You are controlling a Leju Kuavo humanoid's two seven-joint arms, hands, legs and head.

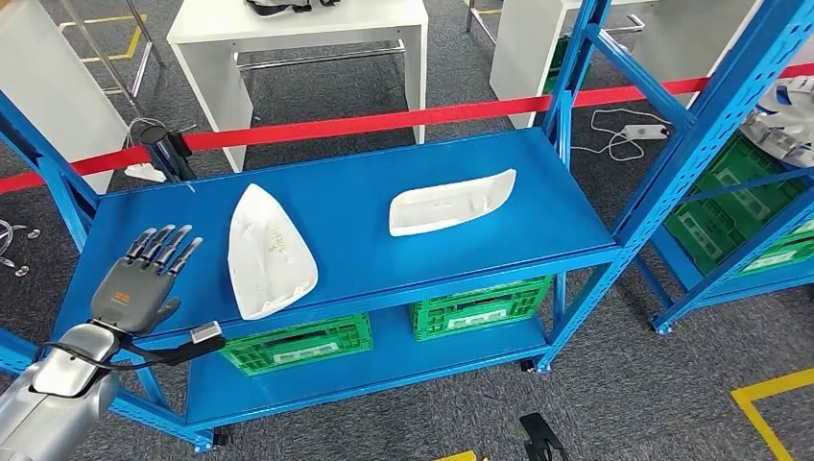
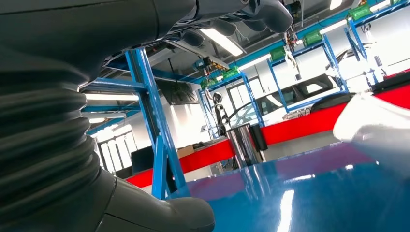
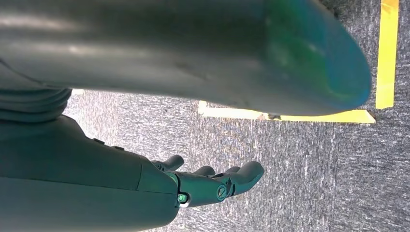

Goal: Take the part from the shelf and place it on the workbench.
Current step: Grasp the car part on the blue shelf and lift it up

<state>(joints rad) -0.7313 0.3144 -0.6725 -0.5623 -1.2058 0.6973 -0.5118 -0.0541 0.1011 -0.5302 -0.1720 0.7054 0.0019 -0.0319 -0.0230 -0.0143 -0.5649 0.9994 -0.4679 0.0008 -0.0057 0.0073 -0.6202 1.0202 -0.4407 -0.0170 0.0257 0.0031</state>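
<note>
Two white moulded parts are seen lying on the top deck of the blue shelf (image 1: 538, 206) in the head view. The larger, teardrop-shaped part (image 1: 268, 252) is set toward the robot's left w/ its wide end at the front edge; the longer, narrower part (image 1: 449, 203) is placed well apart from it, right of the middle of the deck. Neither is held.

The left robot hand (image 1: 144, 279) is shown over the left end of the deck, palm down, fingers spread and straight, nothing gripped; it is near the teardrop part but apart from it. From the left wrist view, info not given by the head cam is added: the glossy blue deck is seen at a low angle, the white part (image 2: 372, 123) is seen as a pale rounded edge ahead of the hand, and a red barrier tape (image 2: 290, 128) is stretched behind a blue upright (image 2: 154, 140).

The right robot hand (image 3: 212, 186) is seen in the right wrist view, over grey carpet (image 3: 314, 169) w/ yellow floor tape (image 3: 290, 116); its fingers are extended, lightly curved, apart, and nothing is held.

Green crates (image 1: 480, 307) are stored on the lower deck in the head view. A white table (image 1: 298, 38) is stood beyond the red tape, and a second blue rack (image 1: 730, 163) is placed to the right.
</note>
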